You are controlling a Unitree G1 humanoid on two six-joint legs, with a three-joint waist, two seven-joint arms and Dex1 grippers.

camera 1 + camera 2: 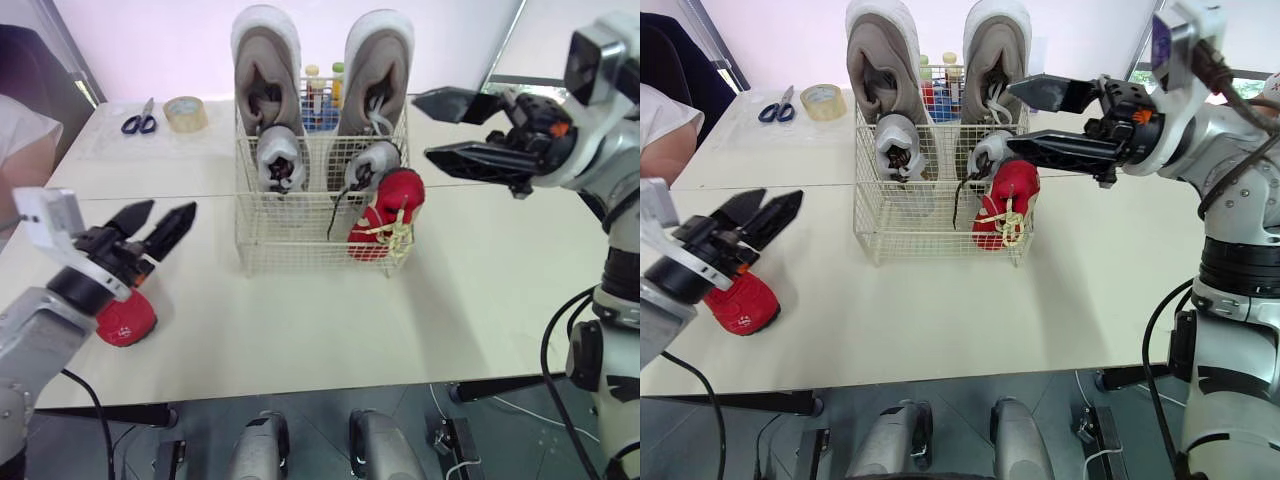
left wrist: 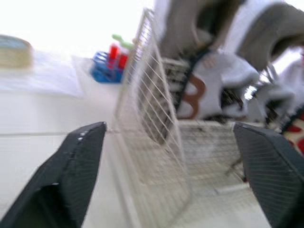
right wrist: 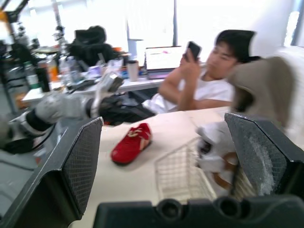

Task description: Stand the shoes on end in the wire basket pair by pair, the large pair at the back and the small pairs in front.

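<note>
Left hand [image 1: 168, 212] hovering open left of wire basket [image 1: 300, 235]. Right hand [image 1: 428, 125] hovering open at basket's right. Loose red shoe [image 1: 125, 320] lying left of basket; second red shoe [image 1: 390, 215] standing inside, front right.

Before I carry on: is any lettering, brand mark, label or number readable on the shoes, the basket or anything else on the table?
"B": a brown mark shaped like that letter, on the side of a small grey shoe in the wire basket; it is blurred, so not certain.
Labels on the bottles behind the basket: too small to read.
Tape roll: no print readable.
Red shoes: no lettering readable.
</note>
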